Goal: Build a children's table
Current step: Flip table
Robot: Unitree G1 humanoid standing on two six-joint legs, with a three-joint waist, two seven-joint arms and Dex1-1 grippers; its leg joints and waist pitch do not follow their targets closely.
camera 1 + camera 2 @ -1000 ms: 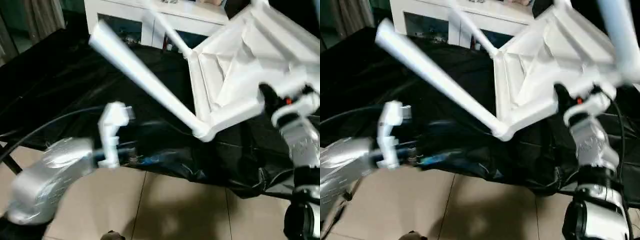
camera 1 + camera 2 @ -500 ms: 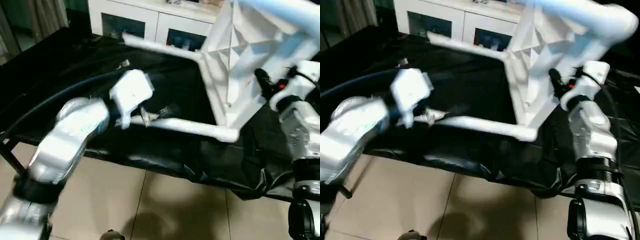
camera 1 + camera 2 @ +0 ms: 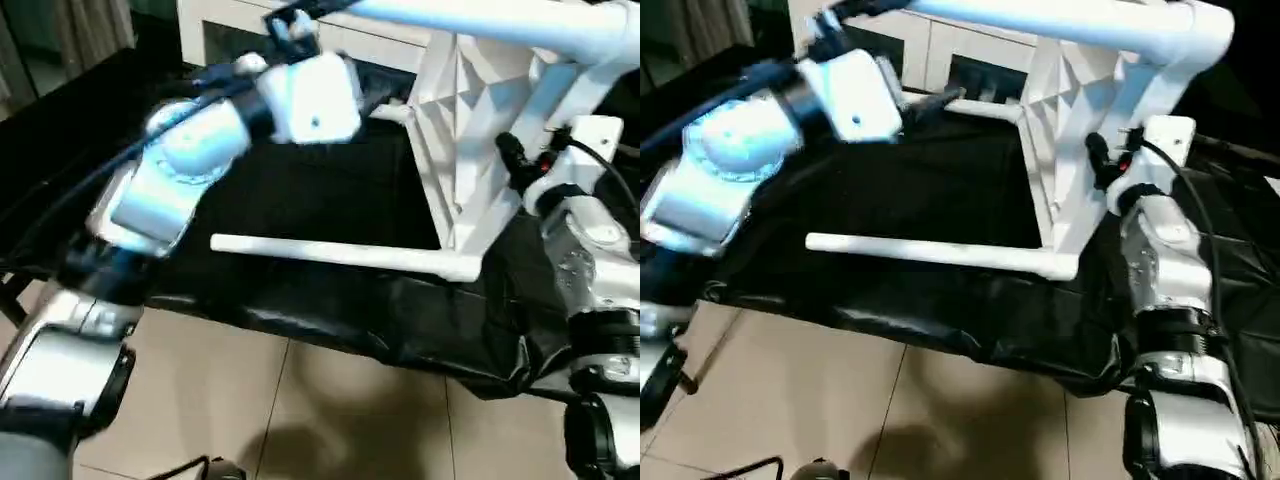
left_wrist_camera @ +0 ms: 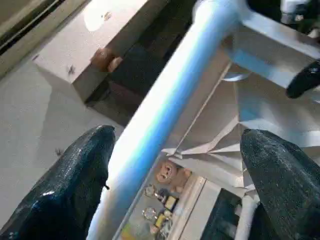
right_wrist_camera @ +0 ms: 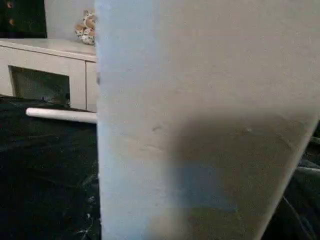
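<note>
The white children's table [image 3: 478, 110] stands on its side on the black cover, ribbed underside facing left. Its legs point left. An upper leg [image 3: 480, 18] runs across the top. A lower leg [image 3: 340, 256] lies level just above the cover, and a far leg [image 3: 980, 108] shows behind. My left gripper [image 4: 175, 137] is raised and open, with the upper leg passing between its two black fingers [image 4: 85, 165]. My right gripper [image 3: 512, 165] is shut on the table top's near edge, one black finger on the ribbed side. The right wrist view faces the white panel [image 5: 200, 100] up close.
The black-covered work table [image 3: 300, 190] carries the work, its front edge draped over a tiled floor [image 3: 300, 410]. A white cabinet with glass doors [image 3: 970, 60] stands behind. A black cable runs along my right forearm [image 3: 1165, 260].
My left arm has swung up from beside the lower leg to the upper leg. The children's table has turned from tilted to standing on its side, held throughout by my right gripper.
</note>
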